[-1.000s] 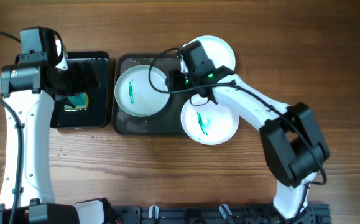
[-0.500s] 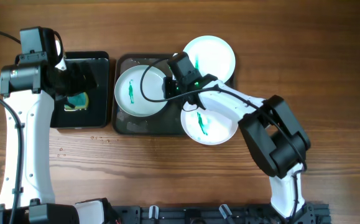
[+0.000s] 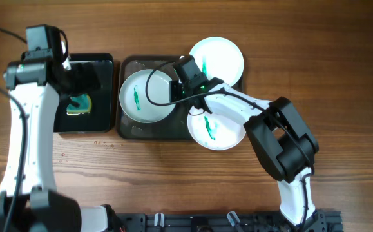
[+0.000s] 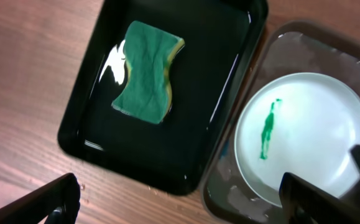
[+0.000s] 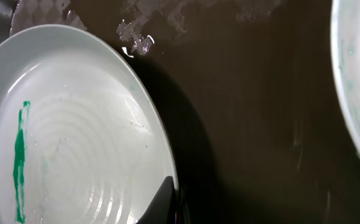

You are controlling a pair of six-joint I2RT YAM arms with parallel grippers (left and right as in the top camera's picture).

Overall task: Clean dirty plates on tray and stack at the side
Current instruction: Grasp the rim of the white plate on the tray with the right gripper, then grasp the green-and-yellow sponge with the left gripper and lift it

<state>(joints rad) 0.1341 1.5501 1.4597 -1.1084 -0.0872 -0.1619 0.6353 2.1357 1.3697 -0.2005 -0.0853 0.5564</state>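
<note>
Right gripper pinched a plate by its rim, likely to steady it; left gripper hung spread near the sponge.

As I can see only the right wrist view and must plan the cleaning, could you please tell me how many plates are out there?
Observer: Three. The left plate lies inside the tray, while the far plate and the near plate each stick out past the tray's edge at its right end.
Operator: Thank you. Is there anything to wipe them with?
Observer: Yes, a green sponge lies in the black container just left of the tray.
Operator: Is the other arm holding it?
Observer: No, the left tool hovers open above that container with nothing in it.
</note>
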